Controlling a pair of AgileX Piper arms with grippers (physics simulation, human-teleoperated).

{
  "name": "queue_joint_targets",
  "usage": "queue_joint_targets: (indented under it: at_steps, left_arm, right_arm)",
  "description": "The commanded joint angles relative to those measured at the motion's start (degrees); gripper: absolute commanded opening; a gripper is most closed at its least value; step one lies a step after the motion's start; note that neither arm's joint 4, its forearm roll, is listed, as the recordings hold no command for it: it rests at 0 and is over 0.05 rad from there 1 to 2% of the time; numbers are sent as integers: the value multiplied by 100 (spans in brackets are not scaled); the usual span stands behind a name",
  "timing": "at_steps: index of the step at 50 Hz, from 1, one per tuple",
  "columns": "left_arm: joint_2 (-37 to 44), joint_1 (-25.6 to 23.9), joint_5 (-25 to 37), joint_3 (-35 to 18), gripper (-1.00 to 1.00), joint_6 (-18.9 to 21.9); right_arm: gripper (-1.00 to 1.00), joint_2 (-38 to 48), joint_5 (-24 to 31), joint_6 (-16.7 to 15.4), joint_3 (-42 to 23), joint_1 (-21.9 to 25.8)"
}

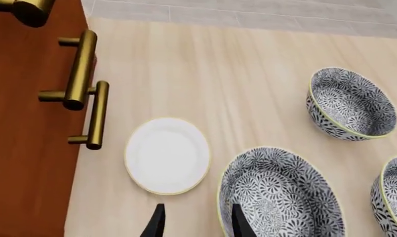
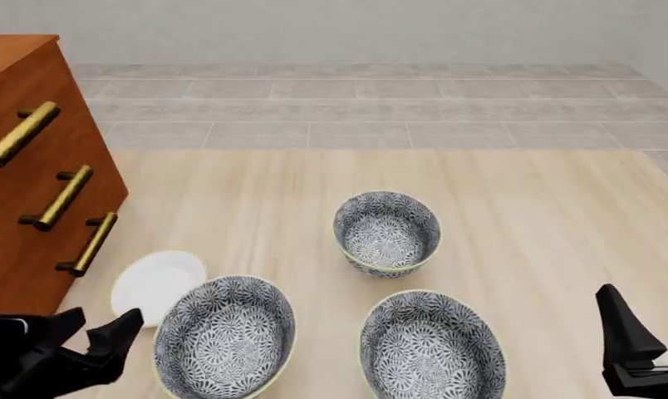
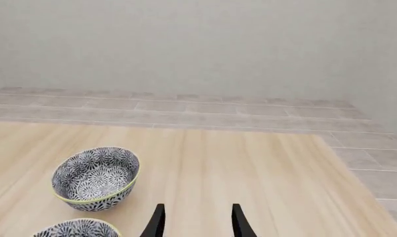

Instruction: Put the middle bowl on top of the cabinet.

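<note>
The middle bowl [image 2: 387, 232] lay beyond both arms, nearer the right claw than the empty, spread left claw [image 2: 97, 327] beside the cabinet [image 2: 24, 249].

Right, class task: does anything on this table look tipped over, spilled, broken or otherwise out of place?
Nothing stands out. The three patterned bowls, far, near left and near right, sit upright and apart. The white plate lies flat beside the cabinet. No spill or damage shows.
</note>
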Motion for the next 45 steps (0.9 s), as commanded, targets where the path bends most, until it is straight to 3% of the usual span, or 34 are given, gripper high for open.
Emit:
queue_joint_targets:
  at_steps: [1, 5, 17, 45]
  left_arm:
    - [193, -140, 1, 33, 100, -107]
    - [476, -407, -195, 120, 100, -400]
    - [835, -582, -561, 253, 100, -460]
    - [2854, -930, -2371, 443, 100, -540]
  right_arm:
    - [100, 12, 4, 0, 1, 8]
    - [100, 39, -18, -1, 1, 11]
    - [100, -20, 27, 6, 0, 2]
    - [100, 74, -35, 11, 2, 36]
